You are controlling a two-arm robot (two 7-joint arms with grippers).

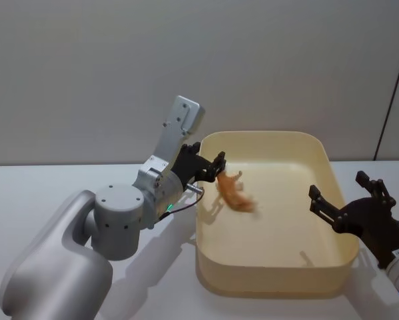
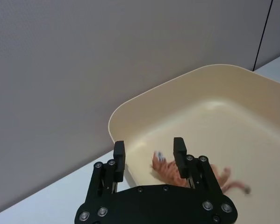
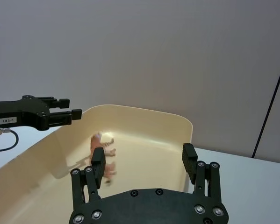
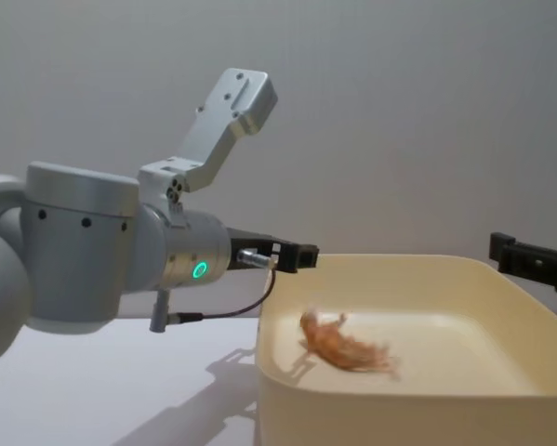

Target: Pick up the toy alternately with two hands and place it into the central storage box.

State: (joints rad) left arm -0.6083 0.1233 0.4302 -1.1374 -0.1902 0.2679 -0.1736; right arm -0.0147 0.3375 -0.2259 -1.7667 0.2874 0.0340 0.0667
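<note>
A large cream-yellow rectangular plastic storage box (image 1: 279, 280) holds the small orange animal toy (image 1: 234, 193), which shows blurred near the box's left wall. The black left gripper (image 1: 220, 165) is above the box's left rim, its fingers apart and empty. The black right gripper (image 1: 339, 187) is beside the box's right rim, also spread.

**Surfaces and finishes**

The central storage box (image 1: 272, 136) was seen to be smooth cream plastic with a soft sheen. The left gripper (image 1: 219, 165) and right gripper (image 1: 338, 185) were finished in matt black and set with bright metal screws (image 2: 207, 206). The left arm (image 1: 116, 223) was cased in satin silver-grey. The table (image 1: 52, 180) was shown white and matt.
</note>
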